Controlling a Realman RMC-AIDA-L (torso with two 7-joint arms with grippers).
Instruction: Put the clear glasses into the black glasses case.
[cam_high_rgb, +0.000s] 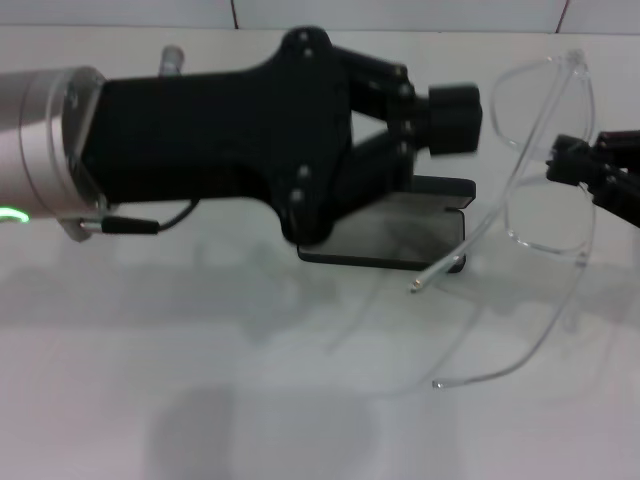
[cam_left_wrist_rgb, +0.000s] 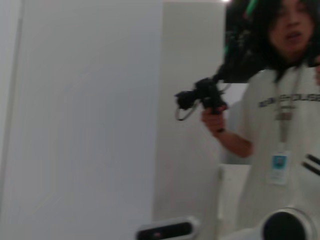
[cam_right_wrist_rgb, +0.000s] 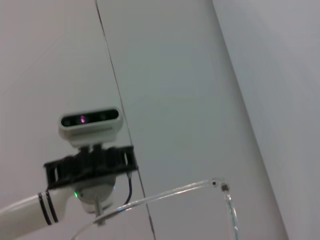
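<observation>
The clear glasses (cam_high_rgb: 548, 215) hang in the air at the right of the head view, lenses stacked one above the other, their two thin arms reaching down and left. My right gripper (cam_high_rgb: 566, 160) comes in from the right edge and is shut on the frame between the lenses. One arm tip lies just over the near right corner of the black glasses case (cam_high_rgb: 385, 240), which sits open on the white table. My left gripper (cam_high_rgb: 455, 120) hovers above the case, fingers together with nothing seen between them. The right wrist view shows a clear arm of the glasses (cam_right_wrist_rgb: 170, 194).
The left arm's black body (cam_high_rgb: 220, 130) stretches across the head view and hides the left part of the case. The white table (cam_high_rgb: 200, 400) spreads out in front. In the left wrist view a person (cam_left_wrist_rgb: 280, 125) holds a camera rig by a white wall.
</observation>
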